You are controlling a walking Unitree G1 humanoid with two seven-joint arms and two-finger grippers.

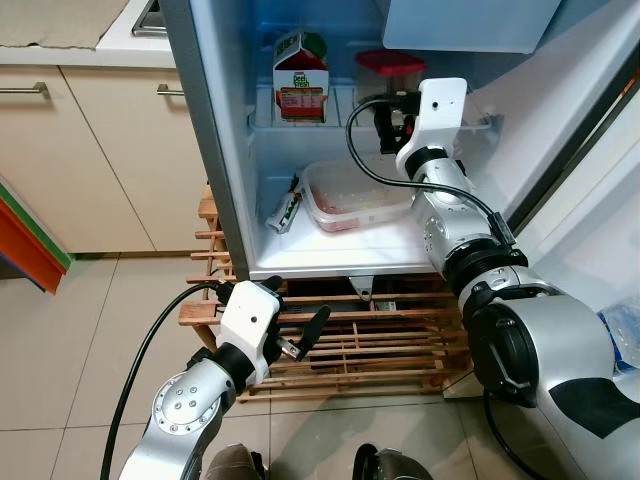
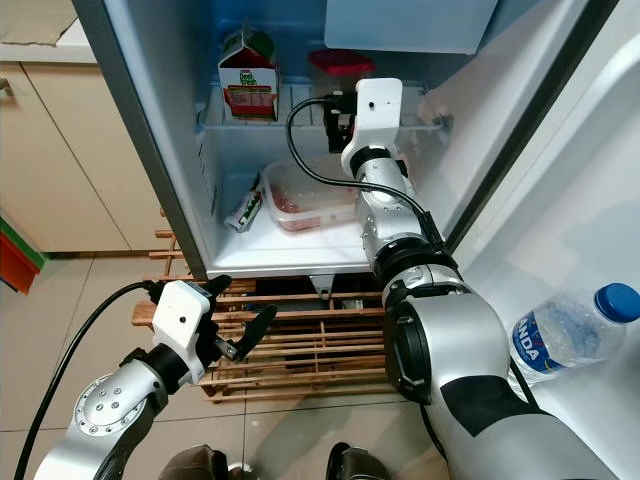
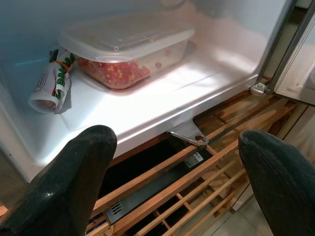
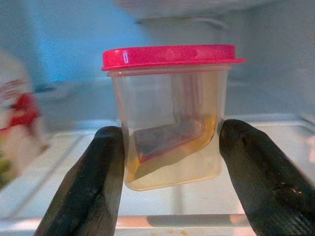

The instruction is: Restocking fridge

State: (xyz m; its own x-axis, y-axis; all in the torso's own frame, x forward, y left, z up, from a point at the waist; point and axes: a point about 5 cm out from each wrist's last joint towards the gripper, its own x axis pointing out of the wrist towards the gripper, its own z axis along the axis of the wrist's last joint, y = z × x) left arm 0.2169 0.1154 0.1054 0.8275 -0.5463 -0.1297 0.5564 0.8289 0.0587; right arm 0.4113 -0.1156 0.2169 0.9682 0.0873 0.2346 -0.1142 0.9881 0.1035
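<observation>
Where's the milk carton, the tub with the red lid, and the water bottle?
White-and-red milk carton (image 1: 300,80), left eye view, front label.
Clear red-lidded tub (image 4: 172,55), right wrist view, lid.
Blue-capped water bottle (image 2: 560,335), right eye view, label.

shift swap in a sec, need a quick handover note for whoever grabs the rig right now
Right tool: inside the fridge at the upper shelf, fingers either side of the red-lidded tub, touching or nearly so; grip not confirmed.
Left tool: open and idle, low in front of the wooden rack under the fridge.
Already in: juice carton on the upper shelf, clear lidded box of red food and a rolled packet on the fridge floor.
Water bottle sits in the fridge door, on the robot's right.
Left: release the tub, withdraw.
</observation>
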